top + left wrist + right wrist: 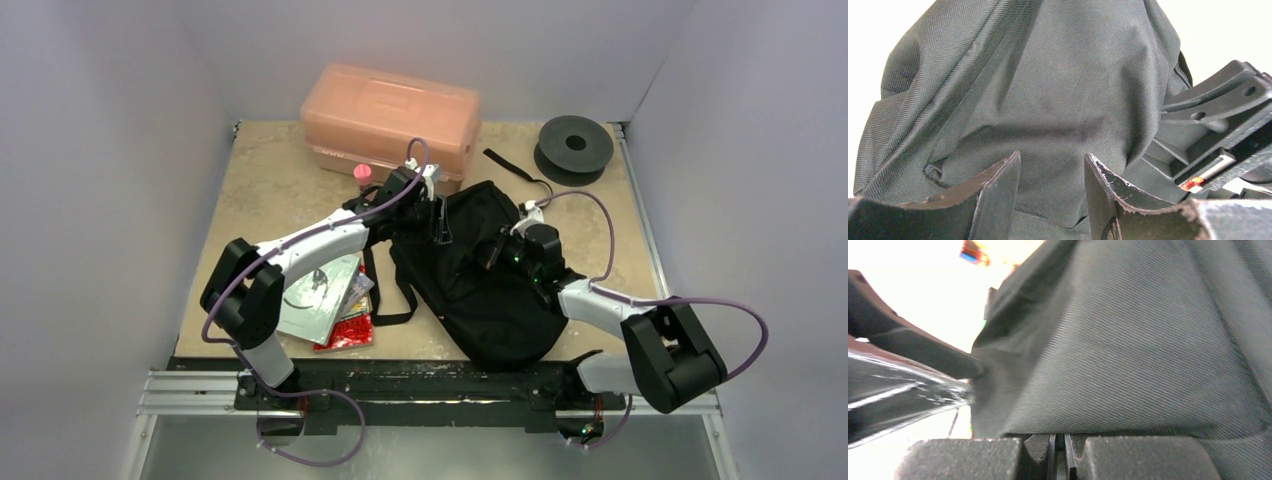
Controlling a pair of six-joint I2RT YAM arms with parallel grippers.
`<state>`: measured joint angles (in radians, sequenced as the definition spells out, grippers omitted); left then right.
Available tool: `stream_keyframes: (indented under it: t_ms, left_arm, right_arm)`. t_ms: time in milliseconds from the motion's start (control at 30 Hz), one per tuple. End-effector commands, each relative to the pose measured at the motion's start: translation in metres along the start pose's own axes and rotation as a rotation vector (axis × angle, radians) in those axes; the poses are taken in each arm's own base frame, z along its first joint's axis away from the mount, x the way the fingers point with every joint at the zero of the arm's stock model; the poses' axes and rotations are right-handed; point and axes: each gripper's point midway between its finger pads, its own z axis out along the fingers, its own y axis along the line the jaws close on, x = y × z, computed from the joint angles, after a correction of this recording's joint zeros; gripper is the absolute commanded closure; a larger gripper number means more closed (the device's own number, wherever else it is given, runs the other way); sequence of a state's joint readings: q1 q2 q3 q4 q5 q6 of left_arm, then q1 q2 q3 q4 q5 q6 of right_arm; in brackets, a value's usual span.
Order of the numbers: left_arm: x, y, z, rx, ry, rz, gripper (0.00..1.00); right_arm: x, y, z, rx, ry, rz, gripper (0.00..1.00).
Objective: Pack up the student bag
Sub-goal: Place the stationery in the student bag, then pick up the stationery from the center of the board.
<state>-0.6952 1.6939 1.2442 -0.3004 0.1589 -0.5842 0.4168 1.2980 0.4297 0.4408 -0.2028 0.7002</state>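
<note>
The left arm (300, 245) partly hides the papers (322, 298) beside the student bag (480, 285).

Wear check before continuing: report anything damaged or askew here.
One finger of the left tool has a chipped, whitened inner edge. The student bag lies slumped and crumpled, one strap trailing loose beside it.

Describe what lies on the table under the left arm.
A pale booklet and a shiny red packet lie there, beside the black backpack. The left arm hides part of the booklet, and whether anything lies beneath them cannot be seen.
</note>
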Motion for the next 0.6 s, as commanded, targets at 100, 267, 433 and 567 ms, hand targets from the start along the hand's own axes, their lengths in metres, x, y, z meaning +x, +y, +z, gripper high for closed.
stream_keyframes:
  t_ms: [100,267,433,567]
  left_arm:
    - [-0.011,-0.016,-0.013,0.054,-0.041,0.015,0.5]
    - [-0.026,-0.013,-0.037,0.009,-0.112,0.042,0.48]
    - [-0.042,0.001,-0.06,-0.054,-0.227,0.019,0.46]
    - [-0.05,0.032,-0.072,-0.185,-0.321,-0.057,0.44]
  right_arm:
    - [-0.033,0.029,0.0,-0.078,-0.092,-0.005,0.89]
    - [-0.015,-0.008,-0.017,0.111,-0.033,-0.035,0.87]
    - [-0.011,-0.021,-0.045,0.189,-0.047,-0.058,0.84]
    - [-0.029,-0.008,-0.064,0.176,-0.098,-0.09,0.78]
